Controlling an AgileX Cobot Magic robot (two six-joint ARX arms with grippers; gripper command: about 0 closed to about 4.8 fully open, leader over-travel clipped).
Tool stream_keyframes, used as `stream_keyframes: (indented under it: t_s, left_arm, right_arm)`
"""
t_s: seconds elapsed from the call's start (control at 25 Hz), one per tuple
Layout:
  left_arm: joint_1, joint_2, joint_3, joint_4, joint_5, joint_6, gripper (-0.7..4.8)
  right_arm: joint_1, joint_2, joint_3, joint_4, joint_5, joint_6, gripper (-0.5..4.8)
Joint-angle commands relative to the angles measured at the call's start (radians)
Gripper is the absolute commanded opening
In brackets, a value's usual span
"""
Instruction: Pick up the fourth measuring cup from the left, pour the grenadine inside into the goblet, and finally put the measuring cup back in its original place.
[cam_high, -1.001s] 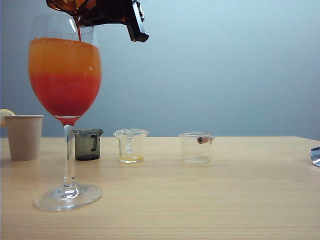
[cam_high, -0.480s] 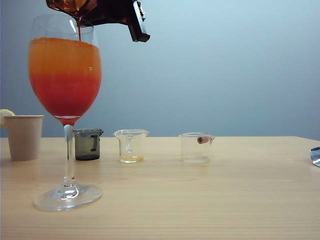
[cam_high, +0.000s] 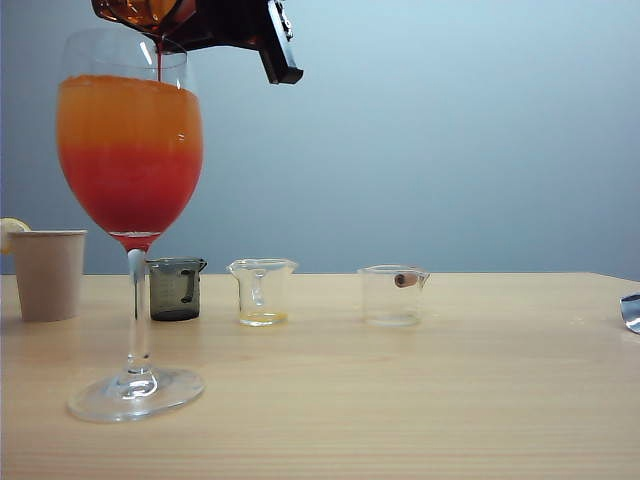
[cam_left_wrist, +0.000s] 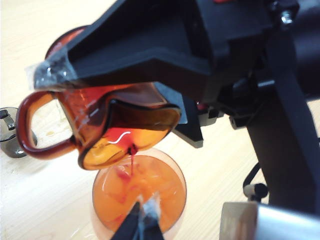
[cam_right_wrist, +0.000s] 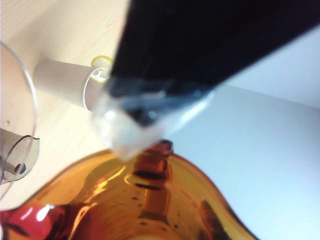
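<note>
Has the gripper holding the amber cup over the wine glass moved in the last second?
Barely: the right gripper holds its place above the wine glass; only its dark tip has crept slightly rightward as the amber cup tips.

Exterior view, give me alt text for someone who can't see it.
The right gripper tips the amber measuring cup over the goblet, a thin red stream of grenadine falling in. Behind it on the wooden table stand a paper cup, a grey cup and two clear cups.

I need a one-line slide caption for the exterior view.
Right tool tips the amber measuring cup, trickling grenadine into the goblet.
</note>
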Motion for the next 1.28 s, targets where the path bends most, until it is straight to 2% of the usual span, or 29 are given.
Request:
stream_keyframes:
  t_s: [0.04,0.8,0.96,1.28]
  left_arm:
    - [0.002,-0.002,0.005,0.013,0.003,-0.003,-0.05]
    - [0.002,-0.002,0.005,0.013,0.003,-0.003,-0.05]
    - [0.002,-0.002,0.005,0.013,0.003,-0.003,-0.05]
    - [0.002,-0.002,0.005,0.013,-0.002,-0.003,-0.05]
  right_arm:
    - [0.002,-0.007,0.008,0.029,0.001,-0.008,-0.01]
    - [0.002,-0.007,0.008,0.039,-0.006,-0.009,-0.01]
    - [0.002,-0.008,0.008,0.039,-0.044,0.155,-0.01]
    - [0.0,-0.008,0.008,0.039,-0.042,0.468,-0.01]
